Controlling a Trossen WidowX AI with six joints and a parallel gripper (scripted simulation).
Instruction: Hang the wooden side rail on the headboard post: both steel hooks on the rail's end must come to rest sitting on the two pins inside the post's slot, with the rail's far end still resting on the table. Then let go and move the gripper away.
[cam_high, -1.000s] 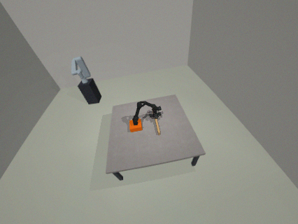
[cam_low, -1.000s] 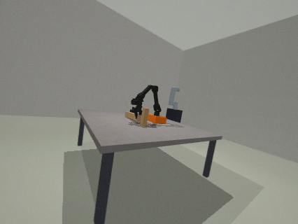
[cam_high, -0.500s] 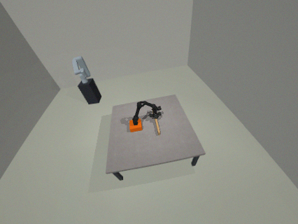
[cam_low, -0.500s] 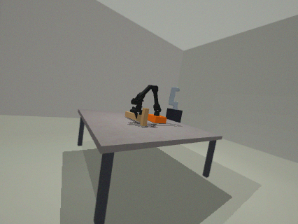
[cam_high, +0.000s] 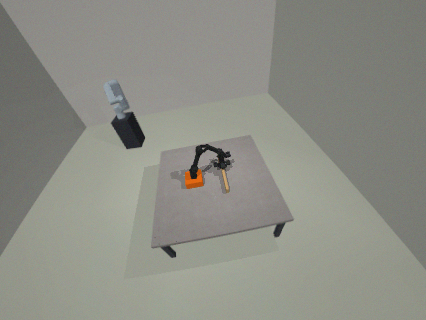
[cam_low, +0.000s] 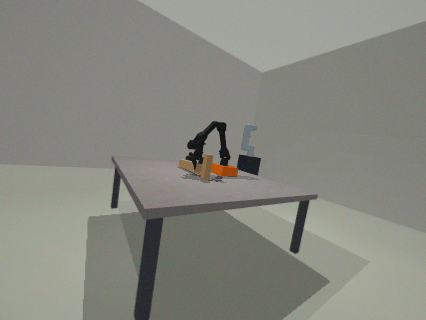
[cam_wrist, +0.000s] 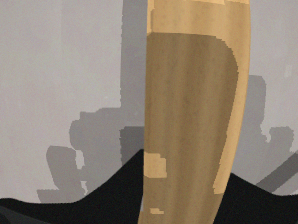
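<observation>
"Since the wrist view is so close, what is the gripper (cam_high: 222, 164) (cam_low: 195, 164) (cam_wrist: 166, 155) doing?"

"Pinching the wooden rail (cam_high: 224, 175) (cam_low: 186, 164) (cam_wrist: 191, 95). One dark finger shows on each side of the wood, and a shadow covers much of the rail's broad face."

"And where does the rail lie?"

"Out in front of the arm's orange base (cam_high: 194, 184) (cam_low: 229, 171), running toward the upright headboard post (cam_low: 207, 167). In the exterior view its near end meets the post's outline, but I can't tell whether they touch."

"Are the hooks on the pins?"

"Too small to make out. Nor can I say whether the far end touches the table (cam_high: 200, 217) (cam_low: 172, 195)."

"How does the arm (cam_high: 205, 148) (cam_low: 216, 124) stand?"

"It rises from the orange base, bends over at the top and reaches down to the rail."

"Anything farther off?"

"Yes, a pale blue arm-like shape (cam_high: 114, 93) (cam_low: 246, 139) on a black pedestal (cam_high: 140, 140) (cam_low: 256, 170), well apart from the table. Grey walls (cam_high: 175, 55) (cam_low: 125, 90) stand behind it all."
</observation>
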